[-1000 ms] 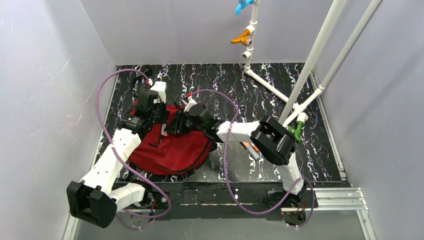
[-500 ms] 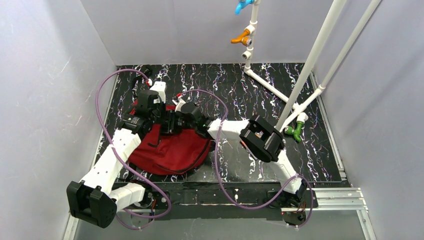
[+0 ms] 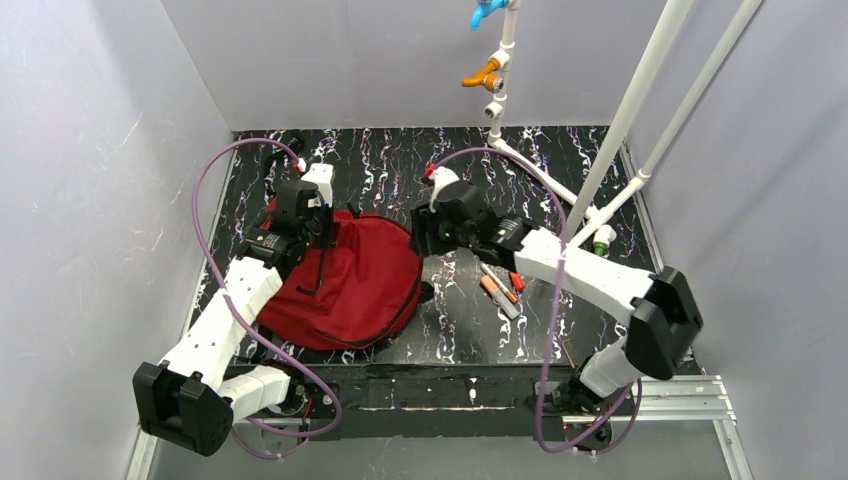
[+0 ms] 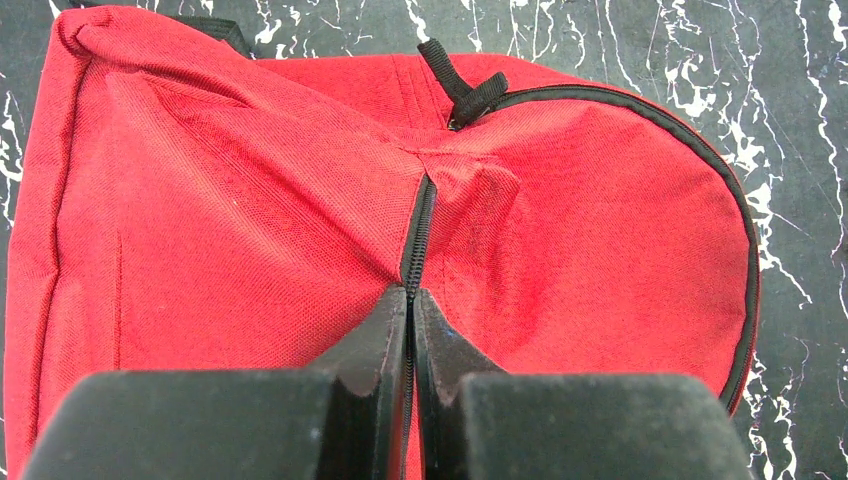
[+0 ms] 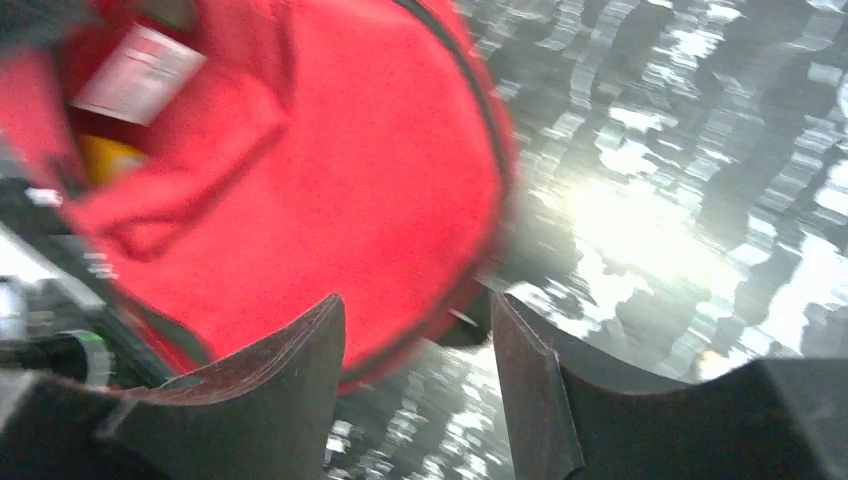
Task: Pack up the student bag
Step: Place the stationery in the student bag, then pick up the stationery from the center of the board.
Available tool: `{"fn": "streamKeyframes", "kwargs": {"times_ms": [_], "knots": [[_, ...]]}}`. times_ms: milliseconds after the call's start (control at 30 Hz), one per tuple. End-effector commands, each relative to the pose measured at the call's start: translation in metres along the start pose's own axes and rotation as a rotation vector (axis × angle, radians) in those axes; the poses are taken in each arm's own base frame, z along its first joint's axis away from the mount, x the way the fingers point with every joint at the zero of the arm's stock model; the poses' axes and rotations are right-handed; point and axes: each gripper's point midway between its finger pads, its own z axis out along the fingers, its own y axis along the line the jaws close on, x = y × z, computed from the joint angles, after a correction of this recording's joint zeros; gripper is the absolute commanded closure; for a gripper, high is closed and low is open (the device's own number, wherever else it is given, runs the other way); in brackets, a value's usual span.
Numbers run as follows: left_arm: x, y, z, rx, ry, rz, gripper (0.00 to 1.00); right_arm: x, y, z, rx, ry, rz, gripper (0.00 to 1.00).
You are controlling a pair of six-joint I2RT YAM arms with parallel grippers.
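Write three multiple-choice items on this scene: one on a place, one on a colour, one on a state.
1. The markers lie:
A. on the table, right of the student bag
B. inside it
C. in a gripper

2. The student bag's fabric is:
A. blue
B. green
C. red

3. The left gripper is:
A. wide open
B. shut on the student bag
C. out of view

A: the top view shows them loose on the dark table beside the bag.
C: both wrist views show red cloth.
B: its wrist view shows the jaws together, pinching the cloth.
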Motion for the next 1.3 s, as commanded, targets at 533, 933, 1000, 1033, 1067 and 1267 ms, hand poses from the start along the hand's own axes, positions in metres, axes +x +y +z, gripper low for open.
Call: {"fn": "streamKeyframes", "kwargs": {"times_ms": [533, 933, 1000, 1033, 1067, 1267], "knots": [[-0.009, -0.013, -0.007, 0.058, -0.021, -0.012, 1.0, 0.139, -0.166, -0.086, 0.625, 0.502, -0.301, 0.4], [-0.007, -0.015, -0.005, 0.067, -0.011, -0.01, 1.0, 0.173, -0.174, -0.073, 0.588, 0.55, -0.198, 0.52], [-0.007, -0.015, -0.005, 0.068, -0.011, -0.01, 1.0, 0.177, -0.173, -0.068, 0.572, 0.552, -0.182, 0.54], [-0.007, -0.015, -0.005, 0.067, -0.011, -0.009, 1.0, 0.18, -0.173, -0.067, 0.569, 0.555, -0.178, 0.55], [-0.007, -0.015, -0.004, 0.066, -0.01, -0.008, 1.0, 0.183, -0.174, -0.065, 0.568, 0.557, -0.175, 0.55], [-0.005, -0.014, -0.003, 0.061, -0.002, -0.006, 1.0, 0.197, -0.174, -0.058, 0.548, 0.584, -0.152, 0.65]]}}
